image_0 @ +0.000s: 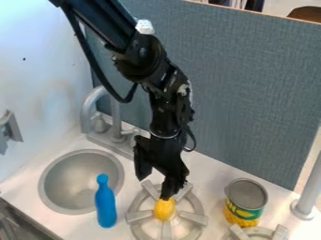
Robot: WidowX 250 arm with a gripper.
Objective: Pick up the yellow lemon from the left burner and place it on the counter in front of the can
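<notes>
1. Camera view, and we're looking down on a pale countertop, with the black two-finger gripper hanging low over a round grey stove burner with raised spokes.
2. Right at its lower tip sits the small, rounded yellow object, at the middle of that burner, and the two meet in the view.
3. How far open is the gripper? Can't tell from here, nor can I tell whether it has hold of the yellow piece or merely touches it.
4. Over to the left, a smooth blue bottle-shaped object is at the right side of the round grey sink basin, narrow end towards the top of the view, overlapping the rim as seen from here.
5. Behind the basin, there's the curved grey faucet.
6. Across on the right, a metal-topped can with a yellow and green label stands upright, just behind a second grey burner, part of it cut off by the bottom edge.
7. Farther right, a grey post on a round base; at the back, a blue-grey fabric-like panel.
</notes>
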